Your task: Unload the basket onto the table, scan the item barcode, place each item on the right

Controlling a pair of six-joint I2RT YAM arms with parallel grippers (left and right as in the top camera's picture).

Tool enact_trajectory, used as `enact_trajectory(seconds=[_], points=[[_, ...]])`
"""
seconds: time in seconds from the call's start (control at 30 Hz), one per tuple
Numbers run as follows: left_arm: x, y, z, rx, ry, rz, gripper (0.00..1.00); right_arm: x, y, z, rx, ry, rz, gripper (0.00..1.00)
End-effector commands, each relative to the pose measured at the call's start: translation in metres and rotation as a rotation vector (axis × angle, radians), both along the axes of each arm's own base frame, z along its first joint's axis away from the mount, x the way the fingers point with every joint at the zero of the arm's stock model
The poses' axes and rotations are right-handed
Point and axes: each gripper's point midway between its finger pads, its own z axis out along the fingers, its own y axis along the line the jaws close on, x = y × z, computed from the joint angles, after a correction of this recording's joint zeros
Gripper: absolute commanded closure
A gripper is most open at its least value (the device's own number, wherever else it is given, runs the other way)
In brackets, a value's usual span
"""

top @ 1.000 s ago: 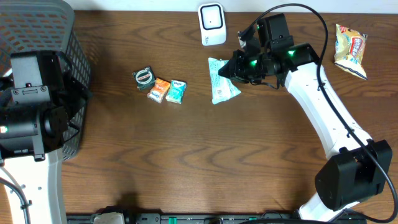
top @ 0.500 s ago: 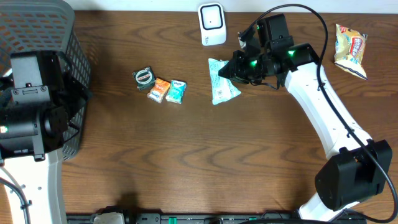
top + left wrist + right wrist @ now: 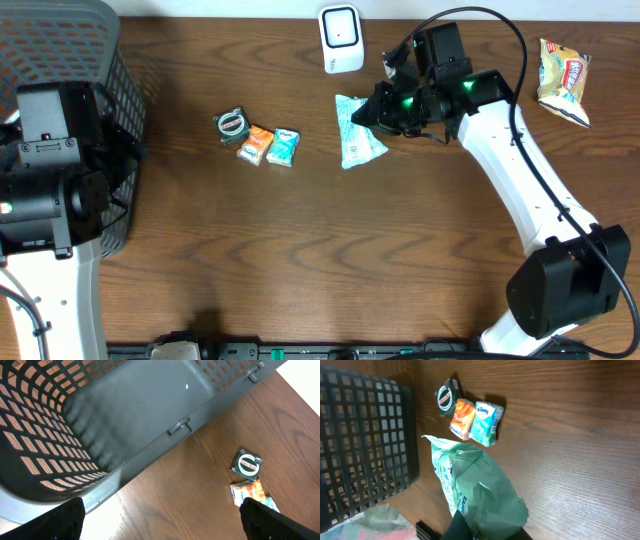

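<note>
Right gripper (image 3: 375,113) clamped on the green packet (image 3: 355,135), near the white scanner (image 3: 341,38), not touching it; left gripper (image 3: 162,522) wide open by the basket (image 3: 125,420). Barcode not visible. I'd rotate the packet slowly until its printed face squares up to the scanner window.

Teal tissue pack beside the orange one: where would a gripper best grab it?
Probably from straight above, pinching the teal tissue pack across its two short ends. It lies flat, and the orange pack sits against one long side, leaving little room for a finger there.
</note>
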Motion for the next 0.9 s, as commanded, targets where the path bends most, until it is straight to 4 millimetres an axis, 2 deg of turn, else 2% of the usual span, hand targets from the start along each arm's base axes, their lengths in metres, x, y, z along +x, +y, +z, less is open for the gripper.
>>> enact_trajectory(seconds=[0.0,0.13,0.23,0.33,0.53,0.73,0.87], points=[[-0.002,0.003,-0.002,0.0,0.004,0.023,0.02,0.0,0.003,0.002,-0.034,-0.036,0.013,0.99],[-0.002,0.003,-0.002,0.0,0.004,0.023,0.02,0.007,-0.006,-0.01,-0.145,-0.063,-0.027,0.99],[-0.002,0.003,-0.002,0.0,0.004,0.023,0.02,0.017,-0.025,-0.024,-0.305,-0.1,-0.097,0.99],[-0.002,0.003,-0.002,0.0,0.004,0.023,0.02,0.029,-0.062,-0.043,-0.618,-0.174,-0.182,0.99],[-0.002,0.003,-0.002,0.0,0.004,0.023,0.02,0.037,-0.105,-0.056,-1.112,-0.287,-0.195,0.99],[-0.002,0.003,-0.002,0.0,0.004,0.022,0.02,0.035,-0.122,-0.081,-1.462,-0.301,-0.152,0.99],[-0.002,0.003,-0.002,0.0,0.004,0.023,0.02,0.033,-0.123,-0.11,-1.567,-0.269,-0.086,0.97]])
